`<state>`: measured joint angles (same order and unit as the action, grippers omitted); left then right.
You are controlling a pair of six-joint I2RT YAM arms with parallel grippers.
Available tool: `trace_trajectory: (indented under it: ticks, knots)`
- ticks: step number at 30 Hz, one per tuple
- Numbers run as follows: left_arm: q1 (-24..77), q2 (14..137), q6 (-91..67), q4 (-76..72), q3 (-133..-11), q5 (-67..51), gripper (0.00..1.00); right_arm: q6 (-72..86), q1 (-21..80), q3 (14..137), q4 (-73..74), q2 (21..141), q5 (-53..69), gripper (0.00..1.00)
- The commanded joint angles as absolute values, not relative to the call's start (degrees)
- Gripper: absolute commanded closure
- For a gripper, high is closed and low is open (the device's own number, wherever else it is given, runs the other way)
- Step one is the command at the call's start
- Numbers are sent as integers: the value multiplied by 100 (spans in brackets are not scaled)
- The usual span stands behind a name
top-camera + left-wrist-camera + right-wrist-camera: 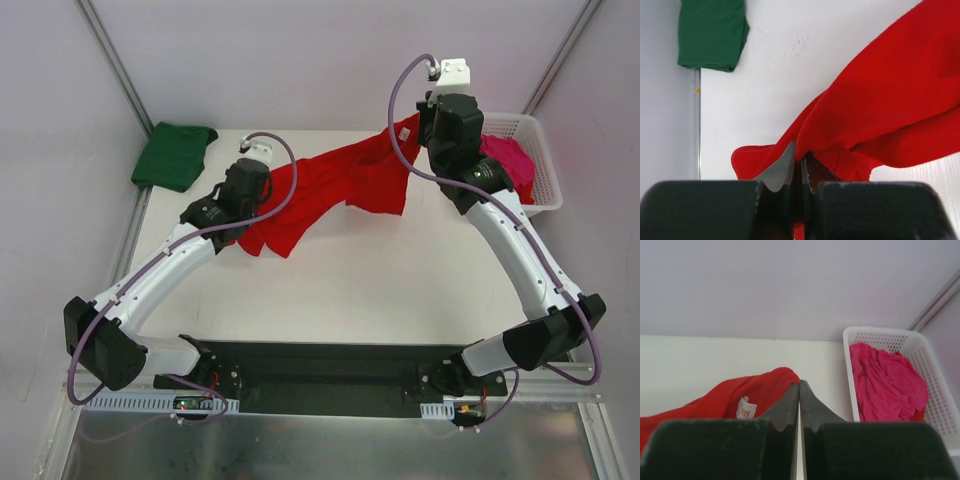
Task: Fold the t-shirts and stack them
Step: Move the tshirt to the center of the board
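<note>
A bright red t-shirt (320,185) hangs stretched across the back of the table between both grippers. My left gripper (242,215) is shut on its lower left part, the red cloth (890,100) pinched between the fingers (785,167). Up at the right, my right gripper (425,130) is shut on the red shirt's edge (755,390) close to a white label (743,408). At the back left corner lies a folded dark green t-shirt (175,155) (712,32). A crumpled magenta pink t-shirt (505,158) (885,382) fills the basket.
The white lattice basket (547,175) (880,332) stands at the back right corner against the wall. The white table (380,280) runs to a metal frame rail (128,235) along its left edge. Both arm bases sit on the black plate (330,365) at the front.
</note>
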<state>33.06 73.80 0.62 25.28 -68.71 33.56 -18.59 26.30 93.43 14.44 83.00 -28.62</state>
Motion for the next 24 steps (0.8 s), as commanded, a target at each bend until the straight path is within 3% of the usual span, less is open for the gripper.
trace_trajectory:
  ticks: [1, 5, 15, 24]
  knots:
    - [3050, 7198, 316, 2180, -7216, 3392, 100, -2021, 2575, 9809, 387, 8384, -2655, 98]
    - [3032, 7163, 299, 2004, -7137, 3411, 100, -2004, 2584, 9502, 272, 8341, -2549, 98]
    - [3076, 6969, -570, 3066, -6346, 1908, 100, -352, 2759, 7235, 2238, 7436, -1257, 98]
    - [3629, 7470, -765, 4095, -6556, 1530, 100, 369, 3454, 6987, 3813, 6839, -1731, 98]
